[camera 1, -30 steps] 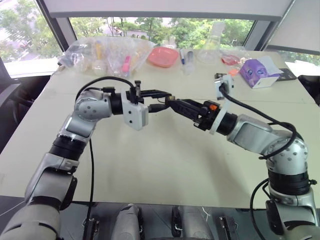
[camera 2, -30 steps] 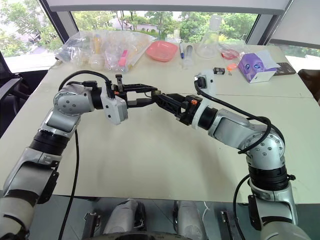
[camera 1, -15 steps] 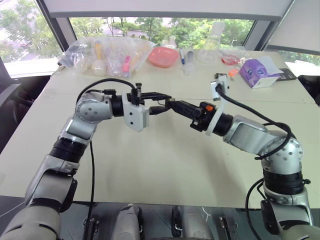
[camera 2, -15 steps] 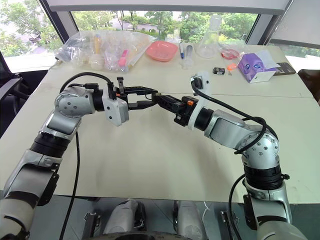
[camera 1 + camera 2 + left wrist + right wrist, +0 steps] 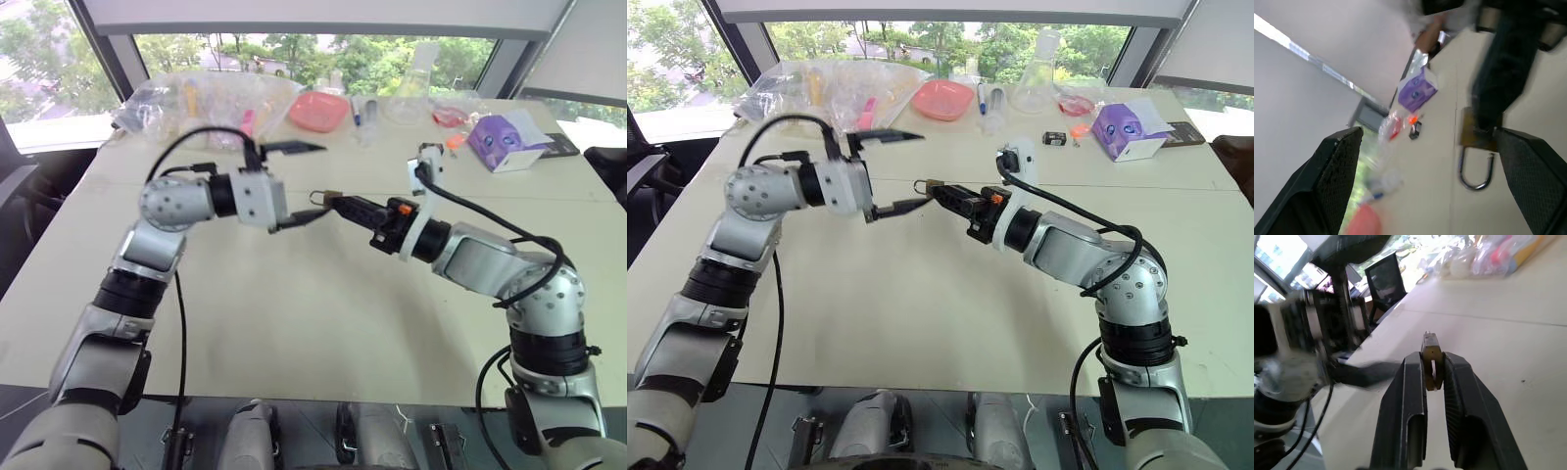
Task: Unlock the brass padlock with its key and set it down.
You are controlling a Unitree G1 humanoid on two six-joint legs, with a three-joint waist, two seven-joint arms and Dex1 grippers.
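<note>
The brass padlock is small, with a thin silvery shackle. It hangs in the air over the middle of the table, pinched at its body by my right gripper, which is shut on it and points level toward my left. My left gripper faces it from the other side. It stands wide open, with one finger above the padlock and the other finger below, neither touching it. The key is hidden.
Along the table's far edge lie clear plastic bags, a pink tray, a glass flask, a purple box and a small black box. The bare tabletop stretches under both arms to the near edge.
My left gripper has opened wide, rolled and drawn slightly up and back from the padlock. The right gripper stays in place, now holding the padlock alone.
</note>
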